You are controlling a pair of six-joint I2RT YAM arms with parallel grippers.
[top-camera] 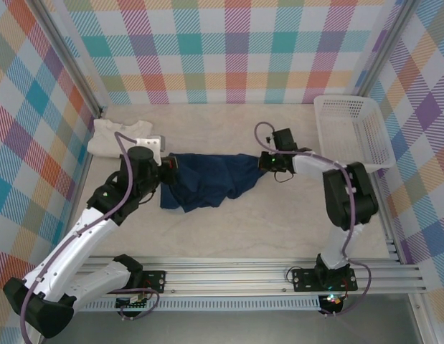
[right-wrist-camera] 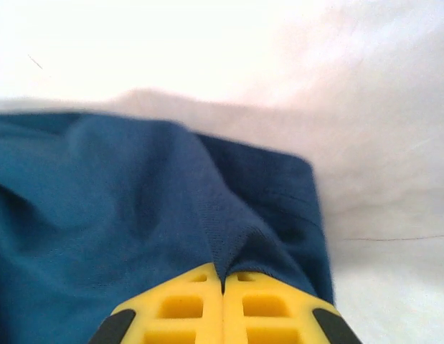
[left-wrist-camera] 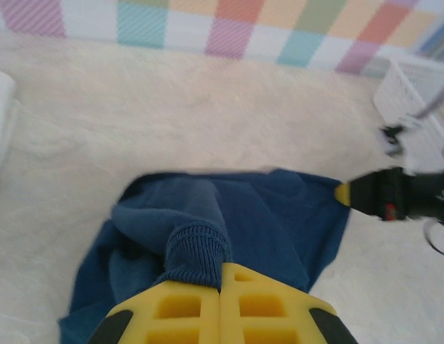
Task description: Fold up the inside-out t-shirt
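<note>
The inside-out t-shirt [top-camera: 211, 180] is a dark navy cloth, bunched and stretched across the middle of the table between my two grippers. My left gripper [top-camera: 169, 170] is shut on its left end; in the left wrist view the yellow pads [left-wrist-camera: 200, 308] pinch a ribbed fold of the t-shirt [left-wrist-camera: 265, 222]. My right gripper [top-camera: 265, 163] is shut on the right corner. In the right wrist view its pads [right-wrist-camera: 189, 308] clamp a ridge of the blue t-shirt [right-wrist-camera: 100, 215]. My right gripper [left-wrist-camera: 343, 193] also appears at the cloth's far corner in the left wrist view.
A cream-white folded shirt [top-camera: 117, 136] lies at the back left, close behind my left arm. A white plastic basket [top-camera: 354, 132] stands at the right edge. Checkered walls close the table on three sides.
</note>
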